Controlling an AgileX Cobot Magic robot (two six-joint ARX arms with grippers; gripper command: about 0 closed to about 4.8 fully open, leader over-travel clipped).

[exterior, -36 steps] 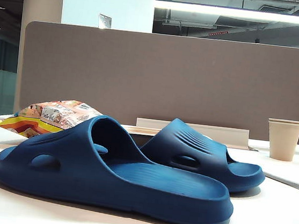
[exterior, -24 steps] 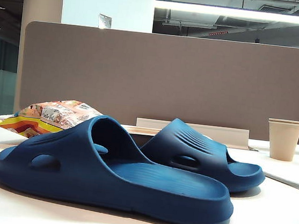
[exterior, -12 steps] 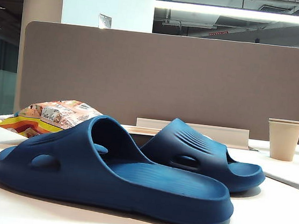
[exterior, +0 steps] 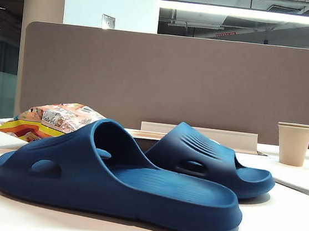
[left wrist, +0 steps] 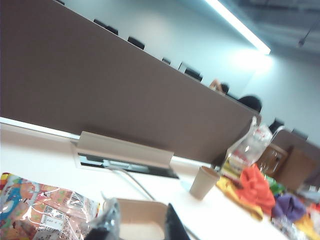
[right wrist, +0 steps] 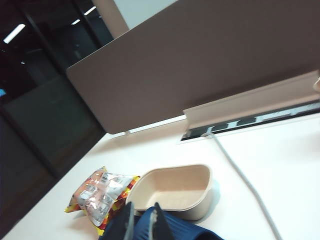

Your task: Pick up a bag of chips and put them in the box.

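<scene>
White table (exterior: 293,220) fills the near view, two blue slippers (exterior: 119,178) closest. Left gripper (left wrist: 137,225) and right gripper (right wrist: 141,222) hover empty, fingers slightly parted. Farther left lies the bag of chips (right wrist: 100,192), touching the box (right wrist: 175,190), likely staged for a short lift.

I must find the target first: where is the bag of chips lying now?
In the exterior view, the bag of chips lies at the left, behind the near blue slipper; the right wrist view shows it beside the box.

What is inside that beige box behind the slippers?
Nothing shows inside the box: its pale floor looks bare. The near corner is hidden by a blue slipper and the right pincer. The bag of chips lies beside it, outside. The left pincer hovers nearby.
</scene>
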